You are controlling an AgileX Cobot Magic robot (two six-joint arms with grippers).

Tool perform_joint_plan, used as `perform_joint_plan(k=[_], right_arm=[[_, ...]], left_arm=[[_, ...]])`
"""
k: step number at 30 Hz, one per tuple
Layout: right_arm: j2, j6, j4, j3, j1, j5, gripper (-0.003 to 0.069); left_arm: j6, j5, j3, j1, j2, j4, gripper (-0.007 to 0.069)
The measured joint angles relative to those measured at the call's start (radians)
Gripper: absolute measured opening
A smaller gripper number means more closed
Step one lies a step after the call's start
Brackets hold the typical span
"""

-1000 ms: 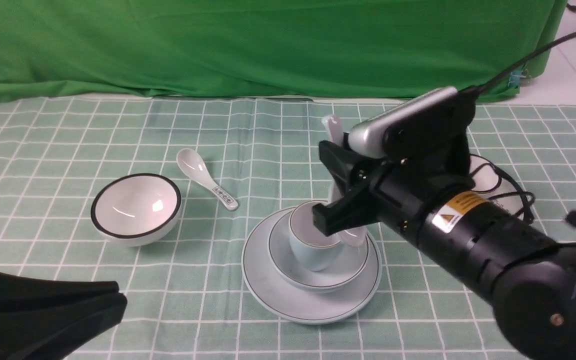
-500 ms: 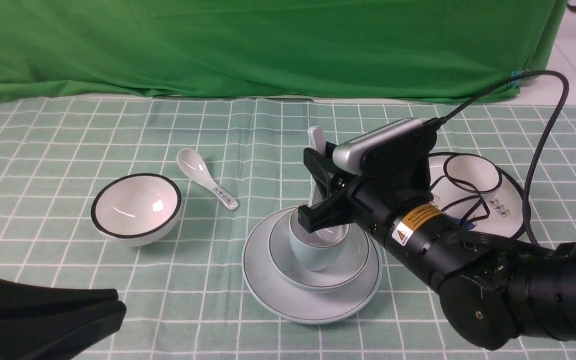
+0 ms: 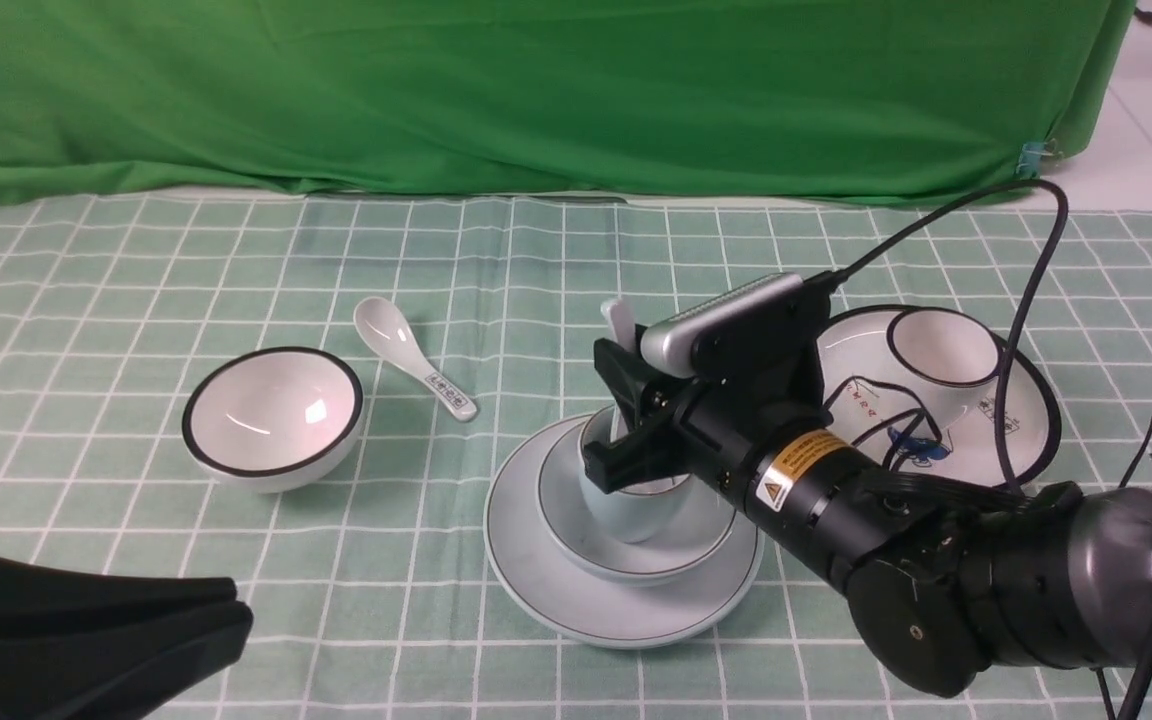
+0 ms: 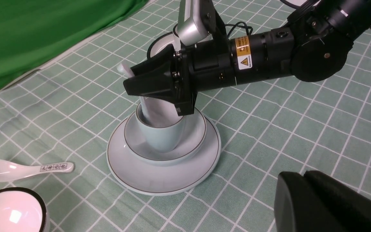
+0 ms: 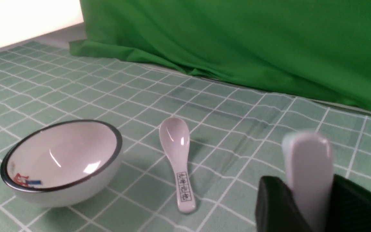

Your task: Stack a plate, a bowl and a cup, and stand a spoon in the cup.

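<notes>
The right arm's fingers (image 3: 636, 462) are around the handle of the spoon (image 3: 620, 325), just above the cup (image 3: 631, 515); I can't tell whether they clamp it or stand slightly apart. The left fingers (image 3: 86, 635) are together, away from the dishes.

The spoon leans, handle up, its lower end inside the cup. The cup sits upright in the pale bowl (image 3: 571, 520), and that bowl on the pale plate (image 3: 536, 590).

On the worktop (image 3: 366, 620), with its green checked covering, a patterned spoon (image 3: 411, 360) and a black-rimmed bowl (image 3: 271, 415) lie to the left. To the right, a black-rimmed cup (image 3: 946, 345) stands on a black-rimmed plate (image 3: 1031, 440). A green curtain (image 3: 536, 100) hangs behind.

The left wrist view shows into the cup more clearly, while the right wrist view shows the red and blue drawing inside the black-rimmed bowl, hidden in the front view.
</notes>
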Motion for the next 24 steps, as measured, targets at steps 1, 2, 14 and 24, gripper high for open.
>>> perform_joint_plan(k=[1,2,14,24], right_arm=[[0.0,0.0,0.0,0.0,0.0,-0.004,0.0284],[0.0,0.0,0.0,0.0,0.0,-0.01,0.0302],[-0.376,0.031,-0.036,-0.002,0.083,0.381,0.0325],[-0.75,0.031,-0.036,-0.004,0.148,1.211,0.0299]], left_arm=[[0.0,0.0,0.0,0.0,0.0,0.0,0.0011],[0.0,0.0,0.0,0.0,0.0,0.0,0.0011],[0.0,0.008,0.014,0.0,-0.048,0.002,0.0011],[-0.003,-0.334,0.267,0.0,-0.299,-0.002,0.0011]])
